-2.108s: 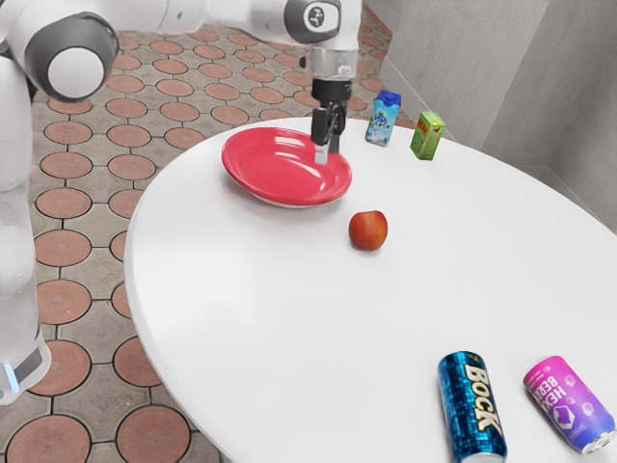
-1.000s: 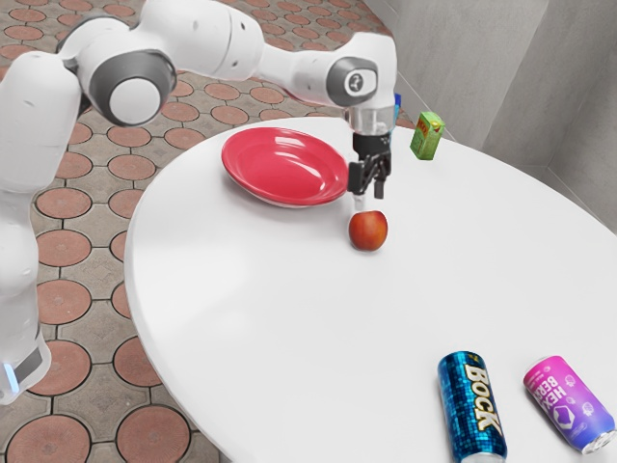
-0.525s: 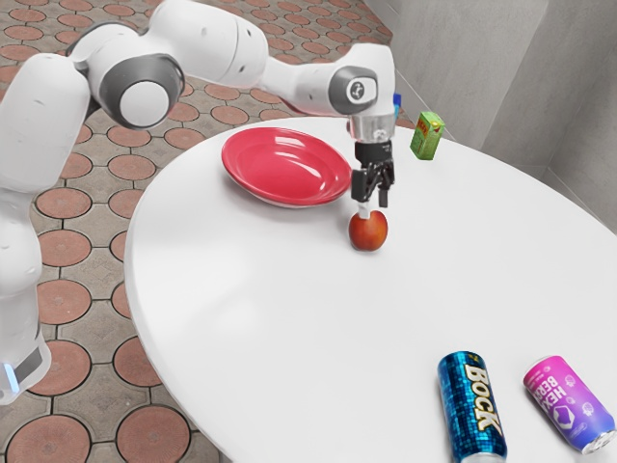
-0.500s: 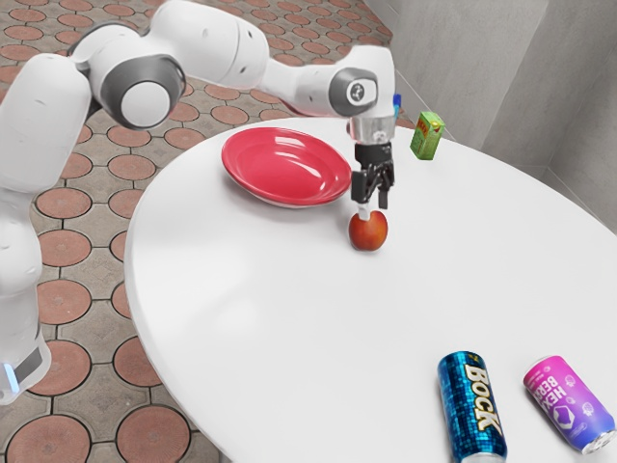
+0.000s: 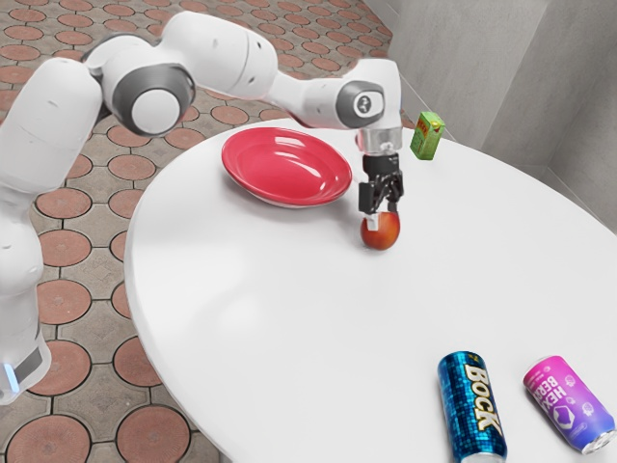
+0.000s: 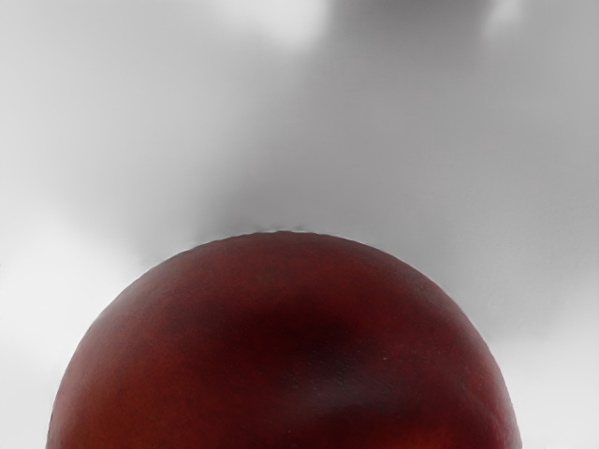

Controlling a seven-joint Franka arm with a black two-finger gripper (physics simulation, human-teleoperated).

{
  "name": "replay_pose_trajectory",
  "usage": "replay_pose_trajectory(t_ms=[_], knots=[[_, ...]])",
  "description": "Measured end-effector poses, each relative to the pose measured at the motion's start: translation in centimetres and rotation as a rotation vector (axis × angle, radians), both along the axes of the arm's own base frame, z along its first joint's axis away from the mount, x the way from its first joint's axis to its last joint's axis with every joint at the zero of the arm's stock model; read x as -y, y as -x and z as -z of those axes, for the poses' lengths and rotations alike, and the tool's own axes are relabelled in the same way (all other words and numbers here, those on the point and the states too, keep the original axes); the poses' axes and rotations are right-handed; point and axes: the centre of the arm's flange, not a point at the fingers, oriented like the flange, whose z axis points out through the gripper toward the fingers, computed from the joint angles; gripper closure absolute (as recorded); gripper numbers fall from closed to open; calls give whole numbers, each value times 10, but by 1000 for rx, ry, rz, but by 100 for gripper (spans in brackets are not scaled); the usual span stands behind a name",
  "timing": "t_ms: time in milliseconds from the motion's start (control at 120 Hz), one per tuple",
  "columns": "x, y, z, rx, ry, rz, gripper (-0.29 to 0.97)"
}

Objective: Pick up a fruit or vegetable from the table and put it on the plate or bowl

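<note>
A red-orange peach (image 5: 382, 235) sits on the white round table (image 5: 289, 318), a little to the exterior view's right of the red plate (image 5: 253, 172). My gripper (image 5: 380, 210) points straight down over the peach. It is open, with a finger on each side of the fruit's top. I cannot tell whether the fingers touch the peach. In the wrist view the peach (image 6: 281, 355) is a big dark-red dome right under my hand, with the table (image 6: 140, 112) around it. Nothing lies on the plate.
A green carton (image 5: 427, 134) stands at the table's back edge behind my hand. A blue can (image 5: 471, 403) and a pink can (image 5: 569, 402) lie near the front right edge. A tiled floor surrounds the table.
My hand swung from above the plate to the peach and came down over it. Over the last half second, the peach and gripper shifted slightly toward the exterior view's right.
</note>
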Motion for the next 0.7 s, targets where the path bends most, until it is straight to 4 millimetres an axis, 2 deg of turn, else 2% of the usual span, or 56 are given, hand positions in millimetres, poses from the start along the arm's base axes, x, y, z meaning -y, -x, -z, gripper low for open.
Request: replay_pose_trajectory(t_ms=[117,467,700], knots=[[4,-10,11,4,11,12,0],[2,-19,7,41,3,12,0],[5,-26,14,62,-4,9,0]])
